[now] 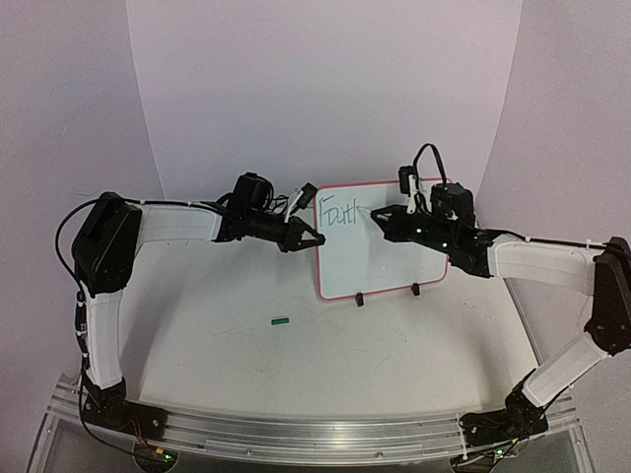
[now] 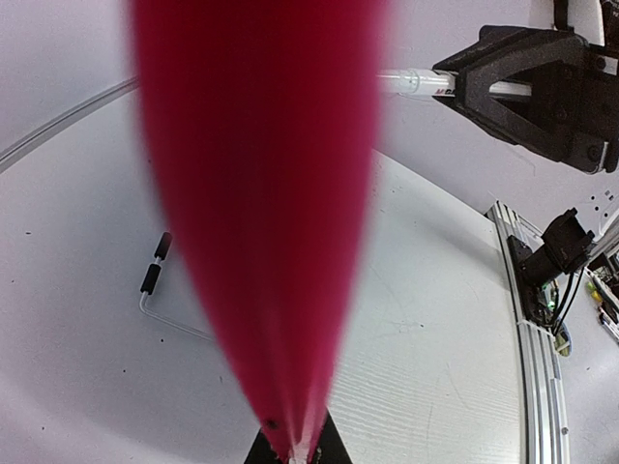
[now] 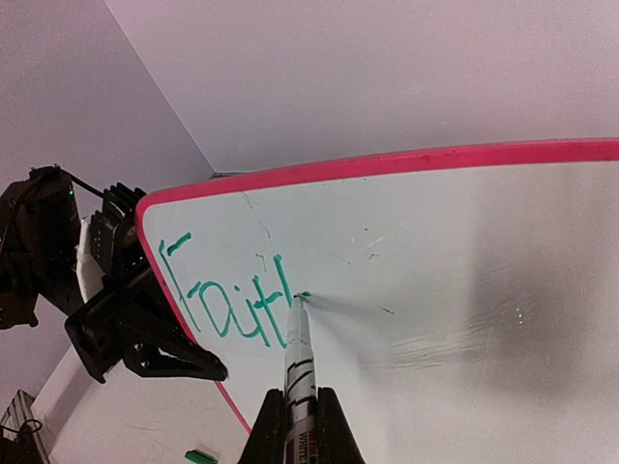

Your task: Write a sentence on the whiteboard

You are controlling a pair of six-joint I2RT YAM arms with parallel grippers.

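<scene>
The sentence [image 1: 337,214] [image 3: 227,300] is only begun. Thin green letters reading "Fait", plus one tall stroke of a next letter, sit in the upper left corner of the whiteboard [image 1: 385,261] [image 3: 464,242]. The rest of the white face is bare apart from faint smears. The board stands upright on its two small black feet on the table [image 1: 296,365], about midway between the two arms and facing them, its red-pink rim [image 2: 261,193] all round.

The tip of a marker [image 3: 300,372] [image 2: 416,82], white-barrelled with black bands, touches the board just right of that last stroke. The right gripper [image 1: 380,219] [image 3: 300,420] [image 2: 527,87] is clenched on the marker's barrel and reaches in from the right, in front of the board's face.

The left gripper [image 1: 306,239] [image 2: 295,449] [image 3: 155,353] is clamped on the board's left edge. In its wrist view the rim runs up from between its fingers as a broad red blur.

A small green cap [image 1: 281,320] [image 3: 198,456] lies on the table in front of the board, below its left corner and apart from it.
</scene>
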